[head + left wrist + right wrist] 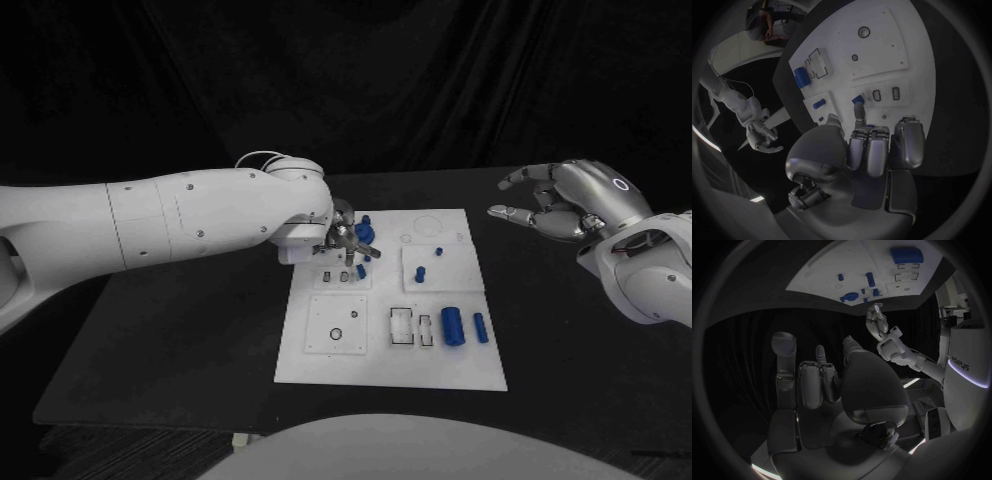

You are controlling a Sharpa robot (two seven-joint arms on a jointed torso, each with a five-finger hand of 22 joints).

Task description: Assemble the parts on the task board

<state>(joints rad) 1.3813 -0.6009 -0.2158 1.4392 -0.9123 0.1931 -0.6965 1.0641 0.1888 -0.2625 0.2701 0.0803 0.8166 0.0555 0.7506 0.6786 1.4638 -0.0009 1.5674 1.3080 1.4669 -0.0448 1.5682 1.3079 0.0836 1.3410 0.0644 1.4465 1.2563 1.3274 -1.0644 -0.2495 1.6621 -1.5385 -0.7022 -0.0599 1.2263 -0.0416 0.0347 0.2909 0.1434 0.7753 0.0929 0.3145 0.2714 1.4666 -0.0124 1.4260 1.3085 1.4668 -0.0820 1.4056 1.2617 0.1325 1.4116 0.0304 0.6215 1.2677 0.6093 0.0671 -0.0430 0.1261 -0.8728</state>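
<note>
Left hand [343, 238] sits just left of centre in the head view, over the upper left part of the white task board [361, 365], its fingers bunched down among the small blue parts there; a blue piece [365, 231] lies below the fingertips, not pinched, but whether it is touched I cannot tell from this view. Lower right on the board lie two blue cylinders [454, 326] beside empty rectangular slots, and two small blue pegs [420, 272] stand near its middle. Right hand [565, 205] hovers at the upper right, off the board and over the black bench [173, 340], fingers loosely curled and apart, holding nothing. In the left wrist view the left hand's fingers [873, 150] reach toward a blue piece [858, 99] near two small slots at the frame's centre; whether they touch it is unclear, and a firm grip is not shown. In the right wrist view the right hand's fingers [811, 382] are spread with nothing in them, the board [823, 270] far off at the top. The risk from here, as I judge it, is a weak pinch: a piece taken off-centre could tilt, slip, or knock the neighbouring pegs.
</note>
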